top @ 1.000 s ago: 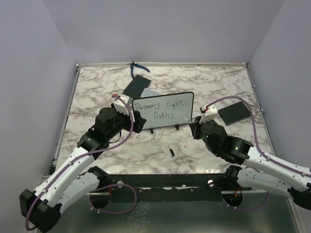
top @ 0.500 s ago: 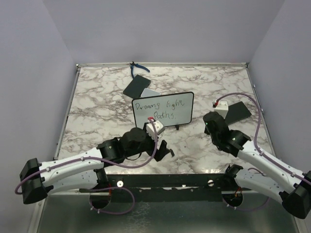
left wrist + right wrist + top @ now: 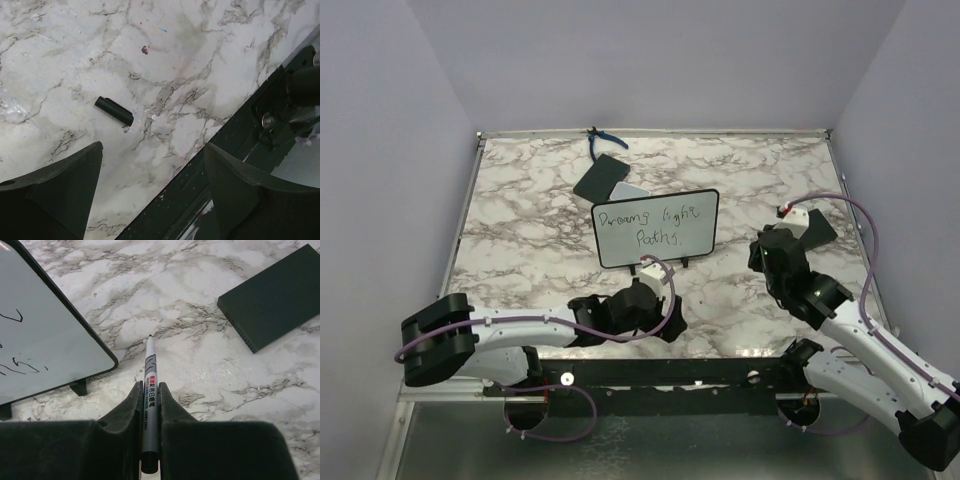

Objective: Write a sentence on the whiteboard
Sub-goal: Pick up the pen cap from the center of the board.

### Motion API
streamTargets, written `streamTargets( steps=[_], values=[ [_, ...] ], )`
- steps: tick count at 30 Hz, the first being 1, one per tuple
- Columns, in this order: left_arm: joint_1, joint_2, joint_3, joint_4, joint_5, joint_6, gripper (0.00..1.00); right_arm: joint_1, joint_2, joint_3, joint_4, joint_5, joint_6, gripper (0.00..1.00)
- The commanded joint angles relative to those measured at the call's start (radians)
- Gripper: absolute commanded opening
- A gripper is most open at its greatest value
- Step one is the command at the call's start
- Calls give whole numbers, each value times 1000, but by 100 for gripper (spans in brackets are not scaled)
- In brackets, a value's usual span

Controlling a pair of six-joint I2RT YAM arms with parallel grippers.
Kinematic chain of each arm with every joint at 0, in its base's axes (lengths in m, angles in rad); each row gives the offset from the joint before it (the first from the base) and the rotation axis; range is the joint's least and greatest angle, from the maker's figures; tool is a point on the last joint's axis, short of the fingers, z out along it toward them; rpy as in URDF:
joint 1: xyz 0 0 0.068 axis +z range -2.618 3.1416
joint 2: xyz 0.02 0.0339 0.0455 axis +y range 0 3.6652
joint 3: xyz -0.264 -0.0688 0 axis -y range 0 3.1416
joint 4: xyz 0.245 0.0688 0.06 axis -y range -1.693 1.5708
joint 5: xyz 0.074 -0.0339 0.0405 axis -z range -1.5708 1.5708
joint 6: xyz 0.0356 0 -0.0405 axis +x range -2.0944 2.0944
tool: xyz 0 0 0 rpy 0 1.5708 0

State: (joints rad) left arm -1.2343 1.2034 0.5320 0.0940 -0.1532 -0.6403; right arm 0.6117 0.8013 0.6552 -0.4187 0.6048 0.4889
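Observation:
The whiteboard (image 3: pixel 656 228) stands upright on its two feet at the table's middle, with the sentence (image 3: pixel 648 225) on it in two dark lines. Its right corner (image 3: pixel 45 340) also shows in the right wrist view. My right gripper (image 3: pixel 765 250) is to the right of the board and apart from it. In its wrist view the right gripper (image 3: pixel 149 386) is shut on a grey-white marker (image 3: pixel 150 362) whose bare tip points forward. My left gripper (image 3: pixel 670 322) is low near the table's front edge. In its wrist view the left gripper (image 3: pixel 152 146) is open above a small black marker cap (image 3: pixel 114 110) lying on the marble.
A black flat rectangle (image 3: pixel 601 177) and a small grey-white pad (image 3: pixel 630 190) lie behind the board. Another black rectangle (image 3: pixel 817 228) lies at the right, also seen in the right wrist view (image 3: pixel 272 300). Blue pliers (image 3: pixel 603 140) lie at the back edge. The table's dark front edge (image 3: pixel 220 165) is under the left gripper.
My left arm has swung from the board's left side down to the front middle, over the cap. My right gripper has drawn back to the right, away from the board, still holding the marker.

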Motion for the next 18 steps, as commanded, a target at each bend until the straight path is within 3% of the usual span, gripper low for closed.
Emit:
streamTargets(
  steps=[1, 6, 18],
  values=[
    [-2, 104, 68, 22, -63, -224, 82, -4, -35, -4, 20, -41, -1, 1],
    [1, 212, 89, 26, -77, -300, 82, -4, -67, -15, 27, -69, 8, 1],
    [27, 400, 178, 59, -93, -280, 72, -5, -150, -58, 33, -93, -1, 1]
  ],
)
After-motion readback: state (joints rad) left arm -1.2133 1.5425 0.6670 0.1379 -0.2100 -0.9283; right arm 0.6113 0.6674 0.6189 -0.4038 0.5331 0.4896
